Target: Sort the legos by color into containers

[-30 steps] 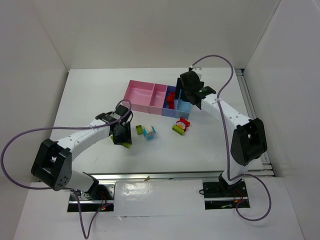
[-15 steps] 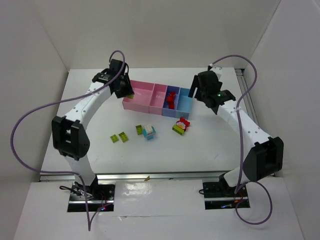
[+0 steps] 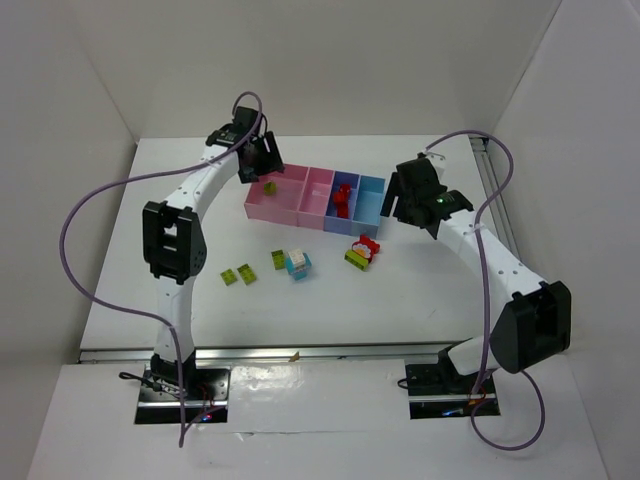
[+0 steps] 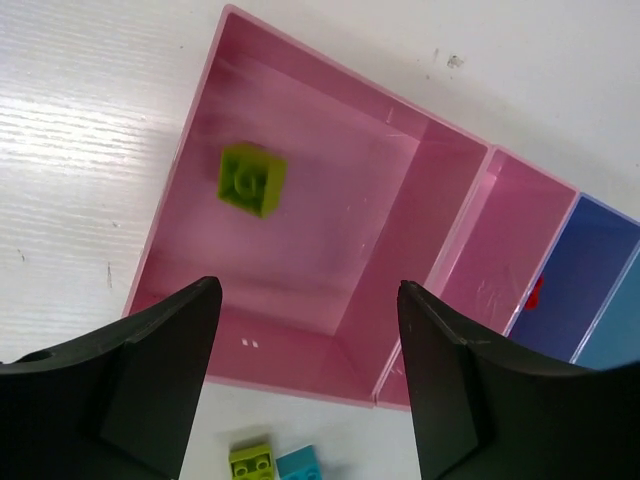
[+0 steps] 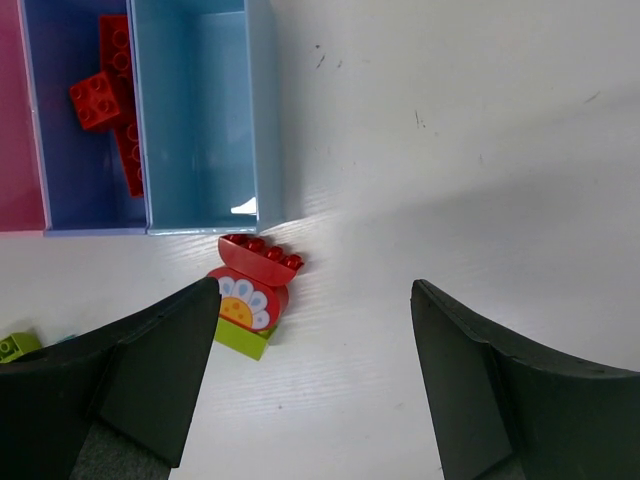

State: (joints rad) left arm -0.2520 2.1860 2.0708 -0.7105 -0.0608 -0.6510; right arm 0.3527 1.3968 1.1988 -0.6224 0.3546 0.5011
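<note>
My left gripper [image 3: 262, 162] hangs open over the big pink bin [image 3: 285, 205] at the left end of the containers. A lime green lego [image 4: 251, 179] lies loose on that bin's floor [image 4: 330, 240], beyond the open left gripper [image 4: 308, 290]. The periwinkle bin [image 5: 50, 160] holds red legos [image 5: 105, 100]; the light blue bin [image 5: 195, 120] looks bare. My right gripper [image 3: 402, 195] is open beside the row's right end. Under the right gripper [image 5: 315, 290] lies table, with a clump of red, flower-printed and green bricks [image 5: 248, 290] by its left finger.
On the table in front of the bins lie a cyan and white clump [image 3: 298, 264], a green brick [image 3: 278, 258] beside it, and two flat green pieces [image 3: 238, 274] further left. White walls close in the table on three sides.
My left arm swung from the table up to the big pink bin and opened; the green lego now lies inside it. My right arm drew back to the right of the bins.
</note>
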